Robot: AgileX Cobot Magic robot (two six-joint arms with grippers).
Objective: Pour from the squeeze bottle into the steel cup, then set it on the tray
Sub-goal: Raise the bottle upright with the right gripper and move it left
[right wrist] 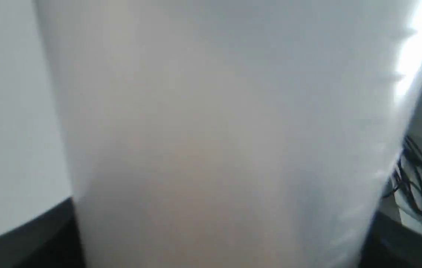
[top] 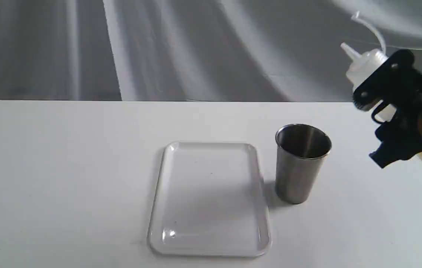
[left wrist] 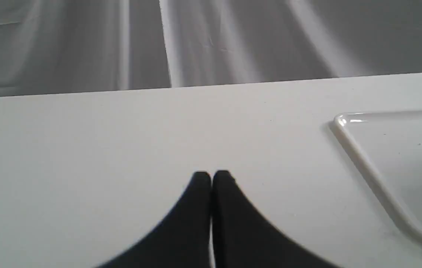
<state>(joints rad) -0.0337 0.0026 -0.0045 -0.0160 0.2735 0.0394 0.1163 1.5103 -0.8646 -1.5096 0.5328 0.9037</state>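
Right side, exterior view: translucent whitish plastic squeeze bottle held off the table by the black right gripper. Bottle tilted, thin nozzle pointing up and towards the left; the tethered cap on its strap curls above it. One black finger plate crosses the bottle's body just below the domed top, and the other shows lower down. White plastic is visible between them, so the fingers are pinching the body on two sides. Base end of the bottle looks faintly yellowish behind the gripper.

Right wrist view: the bottle wall fills nearly the whole picture, blurred, with a slight warm tint in one part. Dark fingers edge it on either side. A loop of black cable shows off to one side.

Brushed-metal steel cup stands upright on the white table, dark inside. It is lower than the bottle and to its left, and the nozzle is not over the rim.

Flat white glossy tray with rounded corners lies just left of the cup, with a narrow shadowed strip of table between them.

Left wrist view: left gripper above bare table, its black fingers pressed together and holding nothing. One corner of the tray's rim sits well off to the side.

Grey draped cloth behind the table.
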